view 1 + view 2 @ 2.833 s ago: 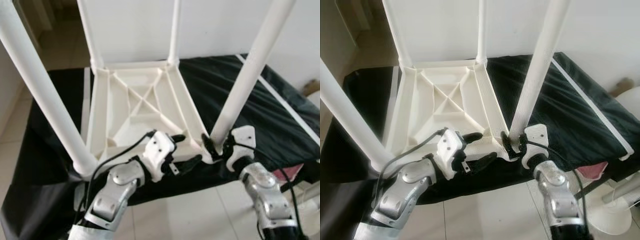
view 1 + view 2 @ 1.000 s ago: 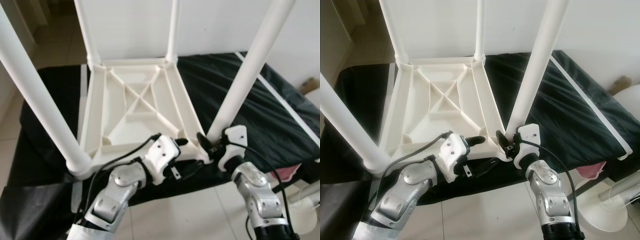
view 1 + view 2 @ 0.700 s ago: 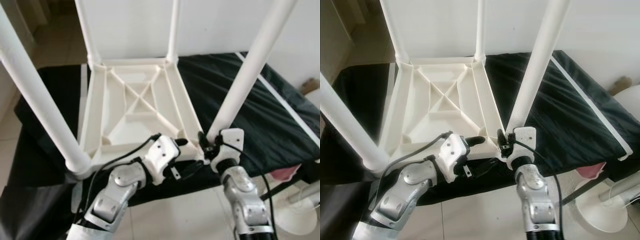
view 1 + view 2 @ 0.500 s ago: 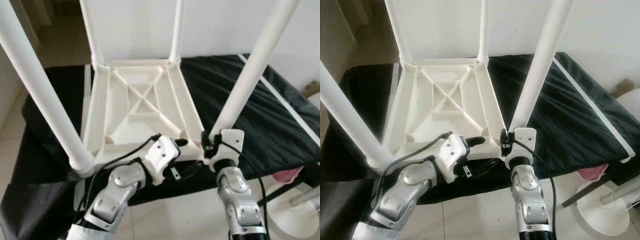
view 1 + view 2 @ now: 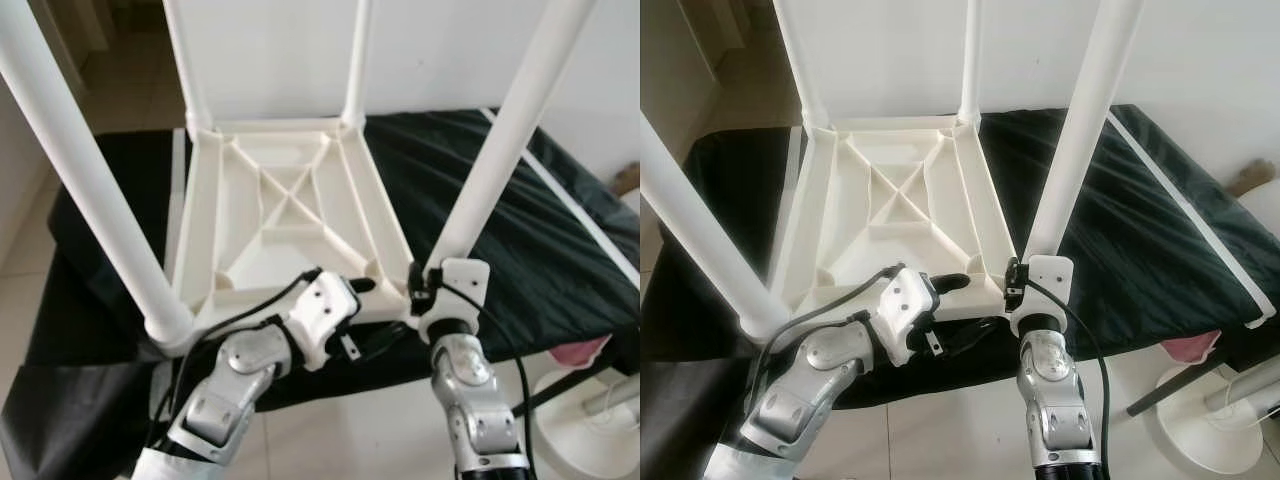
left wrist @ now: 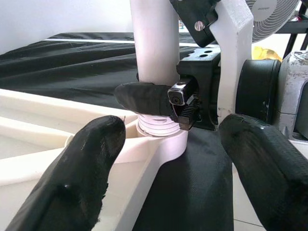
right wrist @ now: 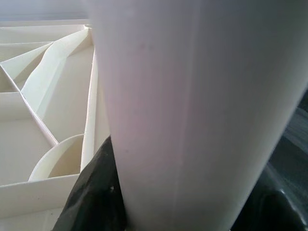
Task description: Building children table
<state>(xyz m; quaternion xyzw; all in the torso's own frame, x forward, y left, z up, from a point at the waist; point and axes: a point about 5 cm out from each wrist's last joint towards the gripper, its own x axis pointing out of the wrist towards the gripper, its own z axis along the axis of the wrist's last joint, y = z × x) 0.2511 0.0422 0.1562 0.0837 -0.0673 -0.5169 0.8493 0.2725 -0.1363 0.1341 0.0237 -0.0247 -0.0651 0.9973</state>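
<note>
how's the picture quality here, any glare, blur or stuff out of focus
Left eye view: soft overall, bright wall behind, sheen on the black cloth. Left wrist view: its own fingers blurred up close, right tool sharp on the leg. Right wrist view: leg very close, featureless and soft.

Four legs (image 5: 497, 150) (all upright), one tabletop (image 5: 290, 215).

- Soft, even daylight; the head views are bright and slightly hazy.
- The white wall (image 5: 450, 50) is washed out, almost glaring.
- Pale sheen lies on the black cloth (image 5: 1140, 200) toward the desk's right edge.
- Left hand's fingers (image 6: 67, 187) are blurred, too close.
- The table leg (image 7: 192, 120) is soft, out of focus.
</note>
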